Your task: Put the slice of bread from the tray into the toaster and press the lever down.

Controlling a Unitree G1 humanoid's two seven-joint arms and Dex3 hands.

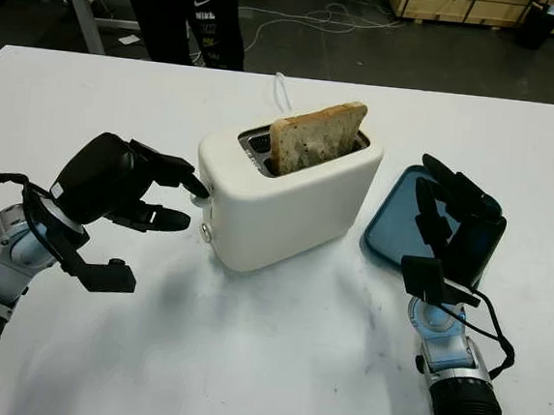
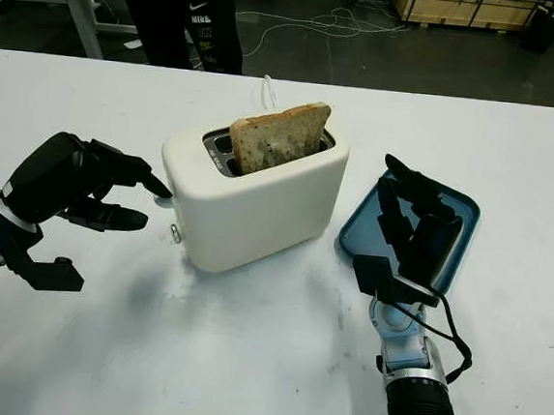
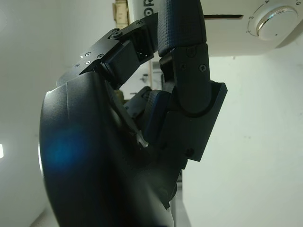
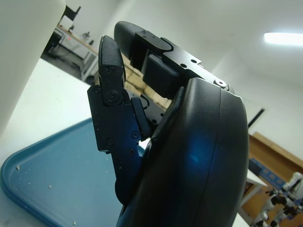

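The slice of bread (image 1: 316,134) stands upright in a slot of the cream toaster (image 1: 287,199), its upper half above the rim, leaning a little toward the far end. The toaster sits near the middle of the white desk (image 1: 273,363), set at an angle, with bare desk before it and the blue tray to its right. The left hand (image 1: 137,195) is at the toaster's near-left end — fingers curled, holding nothing, one fingertip (image 1: 199,187) reaching to the end face just above the round dial (image 1: 206,230); whether it touches the lever I cannot tell. The right hand (image 1: 450,228) is open, raised over the blue tray (image 2: 456,209), which lies just beside the toaster's right side with its rim apart from it. A person's dark legs (image 1: 183,10) stand beyond the desk's far edge.
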